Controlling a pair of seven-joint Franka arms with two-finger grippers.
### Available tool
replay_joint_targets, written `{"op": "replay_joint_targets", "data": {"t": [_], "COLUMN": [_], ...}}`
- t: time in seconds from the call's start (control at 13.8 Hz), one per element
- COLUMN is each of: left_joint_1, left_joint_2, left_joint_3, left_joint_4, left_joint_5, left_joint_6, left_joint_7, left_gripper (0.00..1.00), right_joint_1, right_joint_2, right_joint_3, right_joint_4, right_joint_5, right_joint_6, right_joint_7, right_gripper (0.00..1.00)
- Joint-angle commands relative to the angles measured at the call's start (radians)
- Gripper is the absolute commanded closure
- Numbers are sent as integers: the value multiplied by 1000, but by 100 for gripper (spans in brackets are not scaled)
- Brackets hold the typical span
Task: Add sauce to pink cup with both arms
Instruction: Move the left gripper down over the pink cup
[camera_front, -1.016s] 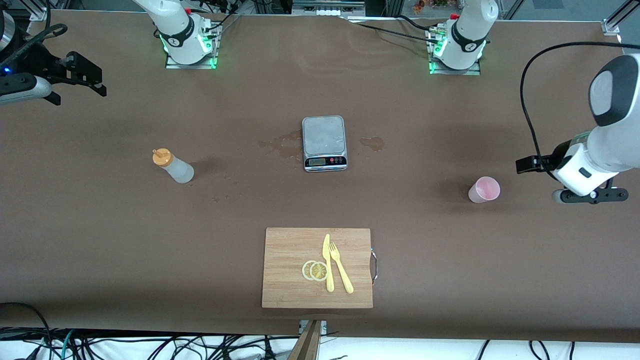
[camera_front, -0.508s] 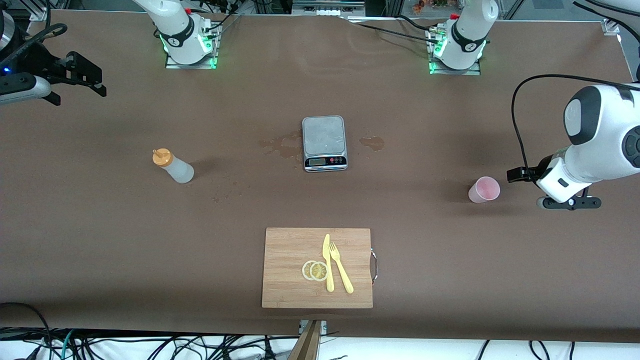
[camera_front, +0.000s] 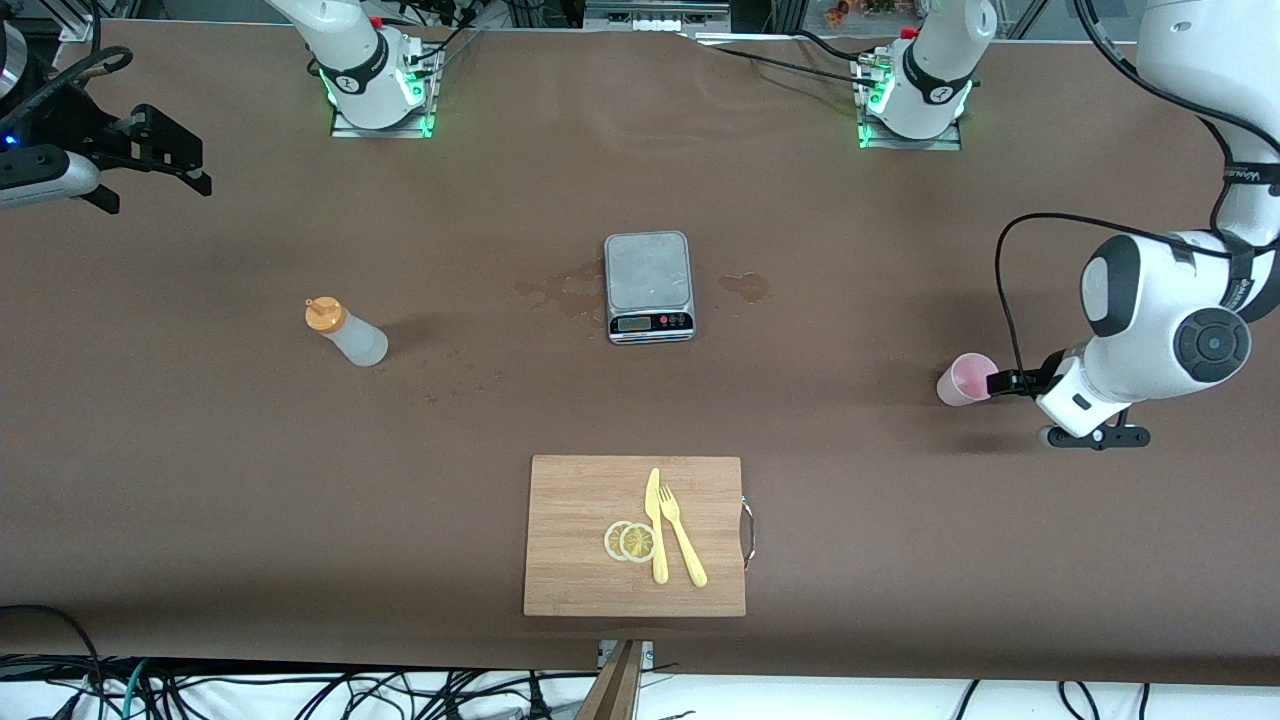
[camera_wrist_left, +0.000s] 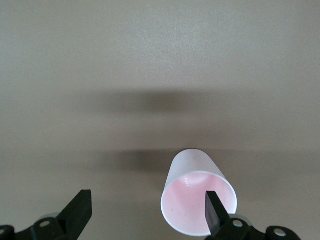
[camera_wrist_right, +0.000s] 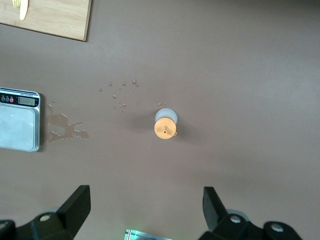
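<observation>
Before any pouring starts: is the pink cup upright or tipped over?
Upright: the pale pink plastic cup stands on its base, mouth upward.

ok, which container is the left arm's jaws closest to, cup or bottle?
The pink cup, standing toward the left arm's end of the table. The left gripper is right beside it, jaws open. The sauce bottle stands untouched toward the right arm's end.
</observation>
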Motion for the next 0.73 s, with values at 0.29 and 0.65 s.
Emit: {"op": "replay_joint_targets", "data": {"t": [0.29,0.65], "left_joint_1": [20,20], "left_joint_2": [20,-6], "left_joint_3": [-5,-5], "left_joint_4": [-16,-98], "left_joint_5": [6,-16], "left_joint_6": [34,78], "left_joint_7": [23,45], "left_gripper": [1,1], "right_joint_1": [0,0], "right_joint_2": [0,-3], "right_joint_3": [4,4], "right_joint_4": [22,22], "right_joint_5": [15,17], "right_joint_6": [18,9], "right_joint_7": [-10,-9], "right_gripper": [0,0]}}
